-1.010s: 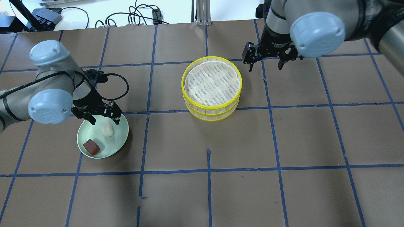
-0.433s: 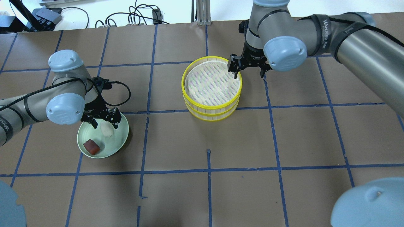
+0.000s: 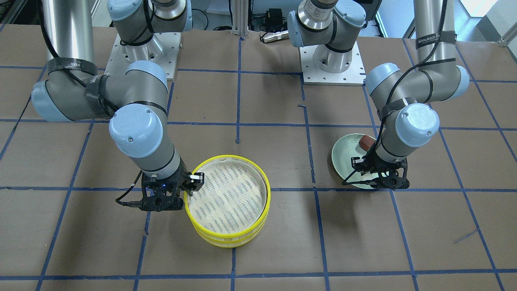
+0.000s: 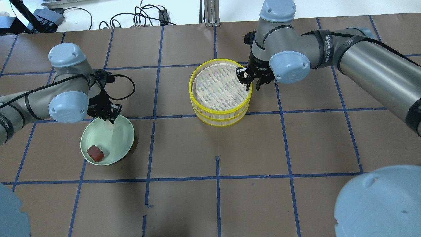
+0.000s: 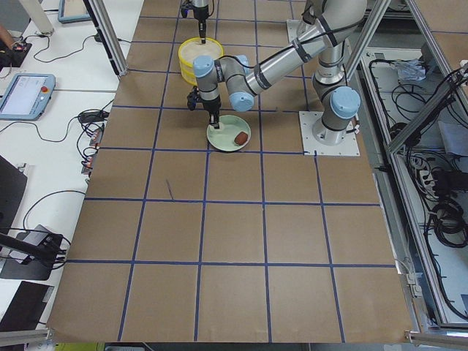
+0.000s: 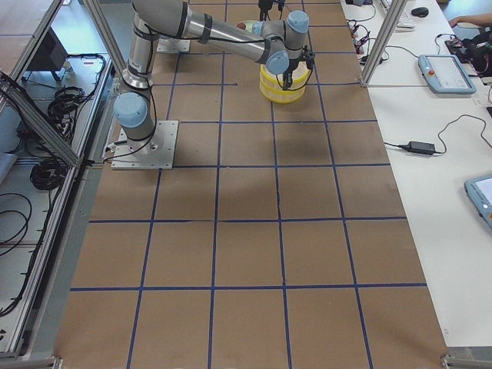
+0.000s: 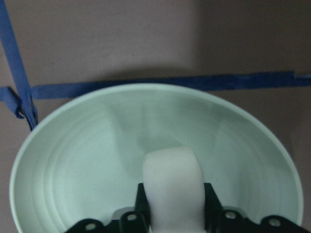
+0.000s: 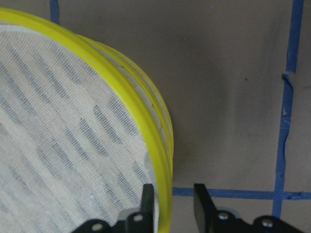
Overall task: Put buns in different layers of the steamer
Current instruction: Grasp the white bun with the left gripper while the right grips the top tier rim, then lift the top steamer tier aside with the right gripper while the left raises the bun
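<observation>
My left gripper (image 4: 108, 120) is shut on the white bun (image 7: 171, 184), which it holds just over the far part of the pale green plate (image 4: 123, 144). The reddish-brown bun (image 4: 95, 153) lies on the plate's near left. Two yellow-rimmed steamer trays are stacked mid-table, the top tray (image 4: 190, 89) on the lower tray (image 4: 217, 123). My right gripper (image 4: 251, 84) straddles the top tray's rim (image 8: 136, 111) on its right side. Its jaws are narrow. One finger (image 8: 147, 196) is inside against the rim and the other is outside with a small gap.
Brown paper with a blue tape grid covers the table (image 4: 217, 197). Cables and boxes lie beyond the far edge (image 4: 144, 16). The arm bases stand at the robot's side of the table (image 3: 331, 60).
The left gripper has closed on the white bun and drawn it toward the plate's far edge. The right gripper has come down over the top tray's rim and narrowed its jaws.
</observation>
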You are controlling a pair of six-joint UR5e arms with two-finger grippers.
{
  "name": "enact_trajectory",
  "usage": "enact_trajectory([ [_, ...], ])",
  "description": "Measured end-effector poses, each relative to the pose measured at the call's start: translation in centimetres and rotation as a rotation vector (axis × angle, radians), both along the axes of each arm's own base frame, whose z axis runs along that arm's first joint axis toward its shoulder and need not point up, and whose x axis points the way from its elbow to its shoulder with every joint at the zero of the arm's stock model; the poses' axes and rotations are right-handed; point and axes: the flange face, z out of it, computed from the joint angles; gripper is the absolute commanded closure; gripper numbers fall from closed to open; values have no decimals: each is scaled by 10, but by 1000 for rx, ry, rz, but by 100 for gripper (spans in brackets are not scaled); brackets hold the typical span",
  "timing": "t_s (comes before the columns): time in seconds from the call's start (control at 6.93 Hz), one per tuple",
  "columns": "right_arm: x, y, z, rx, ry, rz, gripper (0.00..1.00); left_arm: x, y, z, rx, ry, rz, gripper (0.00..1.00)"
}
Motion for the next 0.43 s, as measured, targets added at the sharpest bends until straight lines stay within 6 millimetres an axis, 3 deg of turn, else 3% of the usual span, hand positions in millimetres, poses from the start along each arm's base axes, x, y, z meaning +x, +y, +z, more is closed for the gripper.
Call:
enact_trajectory([
  [0.29,-2,3,2,-1,3,1,97,-25,-13,62,-86,41,-4,86],
  [0.43,-4,5,12,-12,3,-2,97,-47,-17,82,-126,107,36,87],
])
